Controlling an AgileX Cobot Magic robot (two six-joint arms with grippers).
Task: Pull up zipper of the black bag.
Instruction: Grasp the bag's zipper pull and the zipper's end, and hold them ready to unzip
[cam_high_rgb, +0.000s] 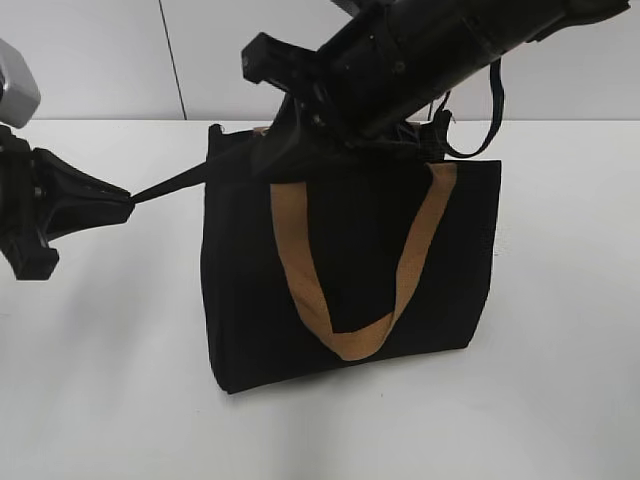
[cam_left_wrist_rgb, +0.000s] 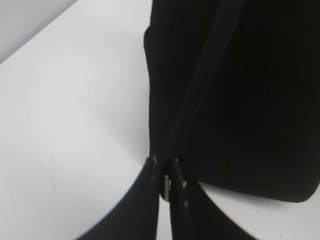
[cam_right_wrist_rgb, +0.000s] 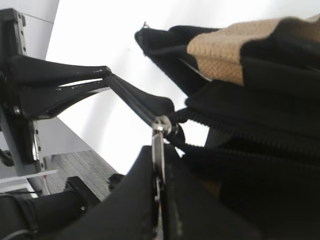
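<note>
Jaws on both your grippers are clamped tight.
Left gripper (cam_high_rgb: 128, 197) pinches the zipper (cam_right_wrist_rgb: 235, 132) tail strap; right gripper (cam_right_wrist_rgb: 159, 175) nips the silver pull. The black bag (cam_high_rgb: 350, 270) stands upright on the white surface (cam_high_rgb: 100, 380).

Exterior looks down frontally; wrist views close on the bag (cam_high_rgb: 350, 280).
</note>
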